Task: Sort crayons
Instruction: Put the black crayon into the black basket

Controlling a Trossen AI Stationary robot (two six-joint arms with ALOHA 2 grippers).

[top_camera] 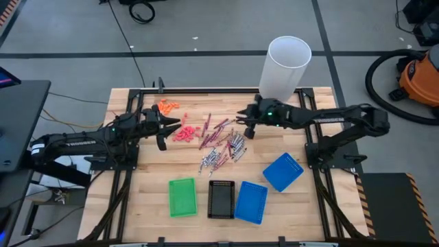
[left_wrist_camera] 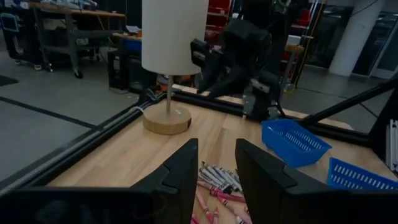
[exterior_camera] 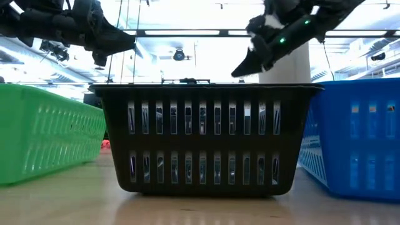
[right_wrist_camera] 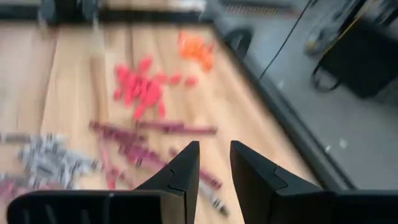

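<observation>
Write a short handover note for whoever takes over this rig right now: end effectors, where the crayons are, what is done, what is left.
Left end effector: open, empty, above the table beside the coral-pink bits.
Right end effector: open, empty, above the far edge of the crayon pile.
Crayons: dark red crayons and grey crayons lie loose and mixed mid-table. Orange bits sit near the far left corner.
Trays: green tray, black tray and two blue trays along the near side, all apparently empty from above.
Done: nothing sorted yet.
Left: pick the crayons up and sort them into trays.
</observation>
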